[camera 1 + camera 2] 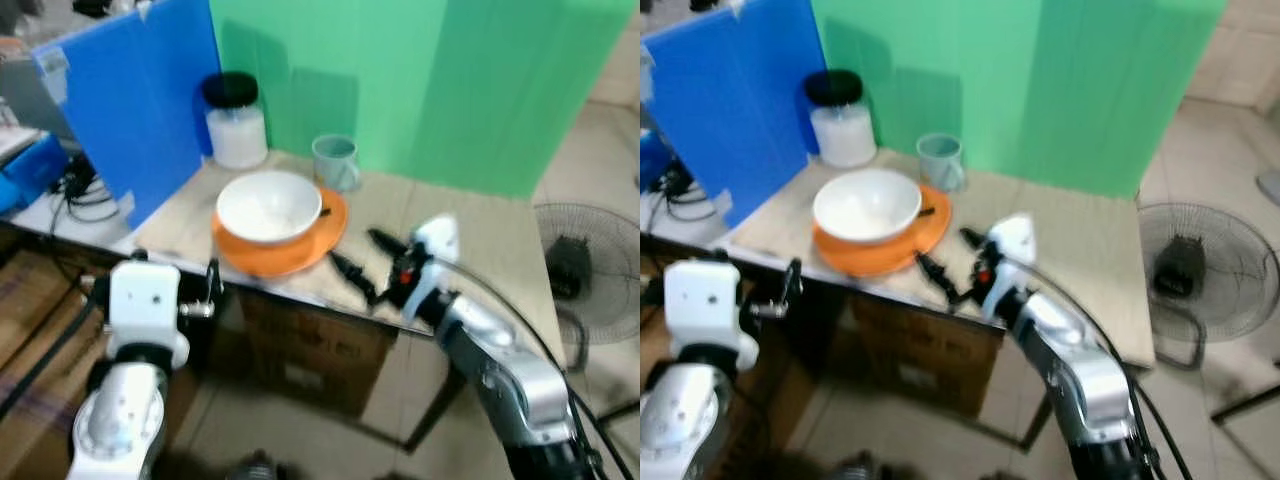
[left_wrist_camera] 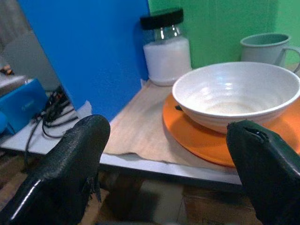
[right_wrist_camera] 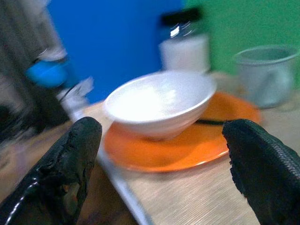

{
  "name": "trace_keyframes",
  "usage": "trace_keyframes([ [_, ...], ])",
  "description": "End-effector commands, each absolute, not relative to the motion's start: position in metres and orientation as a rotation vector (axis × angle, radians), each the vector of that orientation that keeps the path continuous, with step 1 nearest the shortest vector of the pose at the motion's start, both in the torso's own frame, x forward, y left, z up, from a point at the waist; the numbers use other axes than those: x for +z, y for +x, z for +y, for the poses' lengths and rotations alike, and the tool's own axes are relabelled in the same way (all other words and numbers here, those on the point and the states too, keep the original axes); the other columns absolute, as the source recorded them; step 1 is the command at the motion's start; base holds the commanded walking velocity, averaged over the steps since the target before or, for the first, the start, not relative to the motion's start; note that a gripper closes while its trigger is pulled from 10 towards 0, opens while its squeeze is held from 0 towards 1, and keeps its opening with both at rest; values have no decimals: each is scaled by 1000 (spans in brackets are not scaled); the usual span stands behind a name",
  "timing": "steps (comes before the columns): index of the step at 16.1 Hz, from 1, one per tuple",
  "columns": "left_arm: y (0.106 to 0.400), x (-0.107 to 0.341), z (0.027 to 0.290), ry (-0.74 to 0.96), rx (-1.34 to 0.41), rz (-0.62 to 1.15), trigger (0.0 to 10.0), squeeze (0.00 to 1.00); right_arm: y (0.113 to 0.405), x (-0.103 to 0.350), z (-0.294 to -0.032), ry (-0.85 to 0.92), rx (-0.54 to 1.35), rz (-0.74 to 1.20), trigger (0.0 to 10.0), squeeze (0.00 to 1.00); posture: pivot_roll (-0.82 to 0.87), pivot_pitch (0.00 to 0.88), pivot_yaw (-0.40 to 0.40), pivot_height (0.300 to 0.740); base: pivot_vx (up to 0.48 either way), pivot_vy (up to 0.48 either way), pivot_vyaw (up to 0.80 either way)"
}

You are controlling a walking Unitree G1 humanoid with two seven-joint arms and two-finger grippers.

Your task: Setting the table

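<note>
Orange plate (image 1: 290,255) sits near the front edge of the pale wooden table (image 1: 480,250), and a white bowl (image 1: 268,207) rests right on top of it, upright, with a dark utensil (image 1: 323,212) poking out between bowl and plate on the robot's right side. Just behind the plate stands a grey-green mug (image 1: 336,161), and further to the robot's left a glass jar (image 1: 236,122) of white contents with a black lid. Blue board (image 1: 140,90) and green board (image 1: 430,80) wall off the back of the table.

Right gripper (image 1: 362,265) hangs over the table's front edge, just beside the plate, fingers spread wide and holding nothing; from its wrist camera the bowl and plate sit framed between the two black fingers (image 3: 70,159). Left gripper (image 2: 168,173) is about as high, in front of the table edge, its fingers (image 2: 70,164) also wide apart and empty, aimed at the bowl. A floor fan (image 1: 590,260) stands off to the right.
</note>
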State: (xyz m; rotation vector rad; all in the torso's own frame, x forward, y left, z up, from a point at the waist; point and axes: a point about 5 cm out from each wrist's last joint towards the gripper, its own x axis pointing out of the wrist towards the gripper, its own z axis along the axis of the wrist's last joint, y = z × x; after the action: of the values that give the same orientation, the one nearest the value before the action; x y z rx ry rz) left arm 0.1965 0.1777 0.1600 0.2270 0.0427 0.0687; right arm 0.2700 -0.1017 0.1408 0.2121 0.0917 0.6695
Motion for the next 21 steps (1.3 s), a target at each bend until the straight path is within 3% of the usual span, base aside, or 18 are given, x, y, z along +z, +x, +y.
trace_keyframes([
  [1,198,164,178,220,52,24,10000,0,276,144,-108,192,580,64,10000,0,2,22,-18,740,0,0,0],
  [4,211,161,170,198,-35,25,10000,0,285,133,-134,120,350,60,10000,0,-12,24,-1,740,0,0,0],
  [7,222,153,167,140,-15,44,10000,0,283,129,-150,54,274,39,10000,0,-40,28,32,740,0,0,0],
  [13,208,145,175,164,39,-10,10000,0,266,118,-191,-2,148,51,10000,0,-79,39,49,740,0,0,0],
  [21,196,149,183,155,70,-48,10000,0,256,116,-162,114,307,66,10000,0,-59,20,30,740,314,0,0],
])
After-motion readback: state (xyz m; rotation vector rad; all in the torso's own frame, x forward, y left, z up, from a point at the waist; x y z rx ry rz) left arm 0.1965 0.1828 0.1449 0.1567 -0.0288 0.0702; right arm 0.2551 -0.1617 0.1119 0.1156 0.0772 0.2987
